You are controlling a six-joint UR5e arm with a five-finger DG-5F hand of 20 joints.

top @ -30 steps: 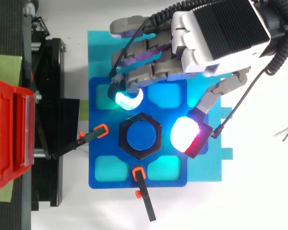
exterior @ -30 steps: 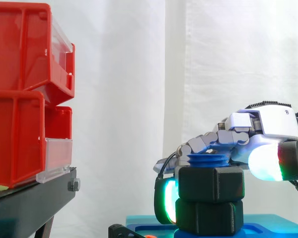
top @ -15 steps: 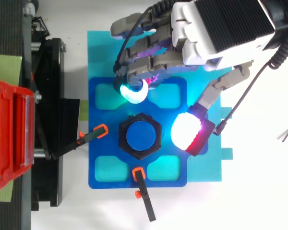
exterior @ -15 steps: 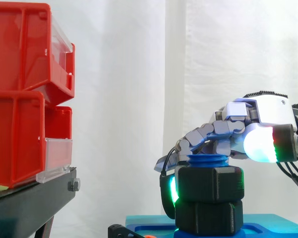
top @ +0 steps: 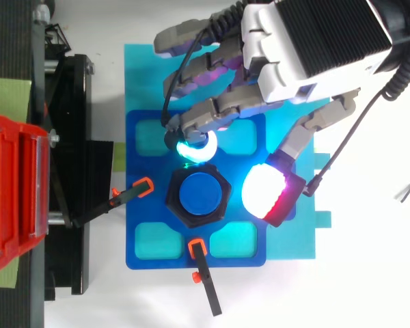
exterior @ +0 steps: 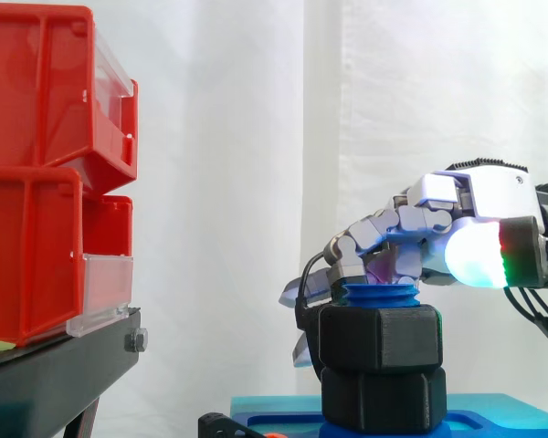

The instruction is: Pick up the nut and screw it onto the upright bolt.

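Observation:
A black hex nut (top: 176, 208) sits threaded on the upright blue bolt (top: 200, 194), whose top (exterior: 381, 294) pokes out above it. In the side view the nut (exterior: 379, 338) rests over a second black hex piece (exterior: 379, 399). My hand (top: 314, 41) hovers over the bolt from the upper right with loosely bent fingers. One green-glowing fingertip (top: 193, 148) presses the nut's far rim. The white-and-red thumb pad (top: 266, 193) stands just right of the nut, apart from it and higher than its top (exterior: 475, 251).
The bolt stands in a blue plate (top: 145, 236) on a cyan base (top: 140, 75), held by two black clamps with orange tips (top: 143, 184) (top: 197, 247). Red bins (exterior: 36, 173) on a black stand (exterior: 55, 374) lie to the left.
The hand has risen, lifting the thumb above the nut. The green fingertip has swung in against the nut's far rim, and the nut has turned a little on the bolt.

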